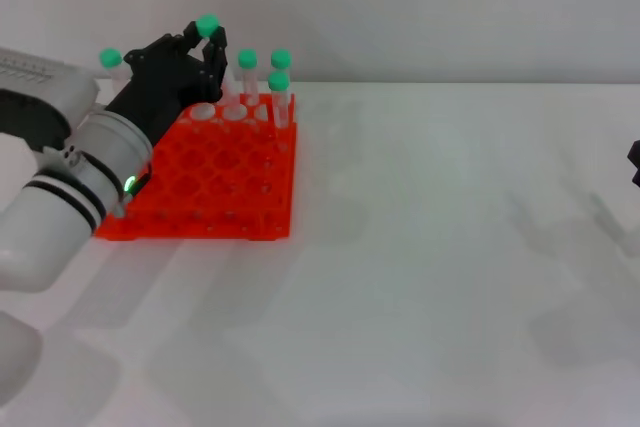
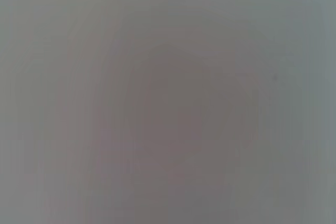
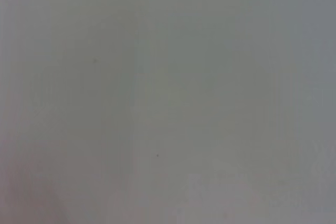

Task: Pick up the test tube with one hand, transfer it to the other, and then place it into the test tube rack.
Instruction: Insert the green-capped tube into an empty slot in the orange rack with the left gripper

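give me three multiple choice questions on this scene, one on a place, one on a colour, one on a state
1. Where is the left tool? A over the far left corner of the test tube rack; B beside the rack's near edge; C at the view's right edge.
2. The rack's colour? A blue; B orange-red; C white.
3. The test tube at the left tool is: A seated in a rack hole; B held above the rack; C capless.
Answers: A, the black hand hangs over the back rows; B, plainly orange-red; B, its green cap sits between raised fingers. The right tool barely shows at the right edge.
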Robot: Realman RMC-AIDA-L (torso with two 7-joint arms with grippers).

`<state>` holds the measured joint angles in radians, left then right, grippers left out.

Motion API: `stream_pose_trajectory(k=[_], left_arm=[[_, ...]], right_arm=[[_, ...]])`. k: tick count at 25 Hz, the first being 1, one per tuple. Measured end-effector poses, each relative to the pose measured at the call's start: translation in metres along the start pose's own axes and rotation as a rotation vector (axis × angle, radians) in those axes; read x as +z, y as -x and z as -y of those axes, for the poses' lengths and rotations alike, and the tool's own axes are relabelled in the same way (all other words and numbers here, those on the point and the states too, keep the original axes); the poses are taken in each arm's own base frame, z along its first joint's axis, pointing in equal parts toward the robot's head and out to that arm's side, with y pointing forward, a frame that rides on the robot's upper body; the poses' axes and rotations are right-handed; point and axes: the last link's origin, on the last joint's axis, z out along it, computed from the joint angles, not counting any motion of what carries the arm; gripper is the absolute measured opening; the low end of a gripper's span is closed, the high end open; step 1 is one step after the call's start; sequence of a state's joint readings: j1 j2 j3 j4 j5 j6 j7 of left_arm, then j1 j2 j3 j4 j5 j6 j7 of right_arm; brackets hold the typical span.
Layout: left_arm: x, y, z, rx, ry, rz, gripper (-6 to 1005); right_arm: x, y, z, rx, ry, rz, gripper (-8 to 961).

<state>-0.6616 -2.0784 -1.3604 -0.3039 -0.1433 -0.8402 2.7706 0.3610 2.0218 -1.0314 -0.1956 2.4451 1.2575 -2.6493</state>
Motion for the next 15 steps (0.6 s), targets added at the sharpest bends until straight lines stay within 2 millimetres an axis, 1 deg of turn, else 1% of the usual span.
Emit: stream_pose_trajectory(k=[15], left_arm=[[0.0086,0.0045,-0.0036,0.069,0.019,0.060,258]], right_arm=[[-0.0008,-0.0027,-0.0013,0.007,0.001,-0.012,771]])
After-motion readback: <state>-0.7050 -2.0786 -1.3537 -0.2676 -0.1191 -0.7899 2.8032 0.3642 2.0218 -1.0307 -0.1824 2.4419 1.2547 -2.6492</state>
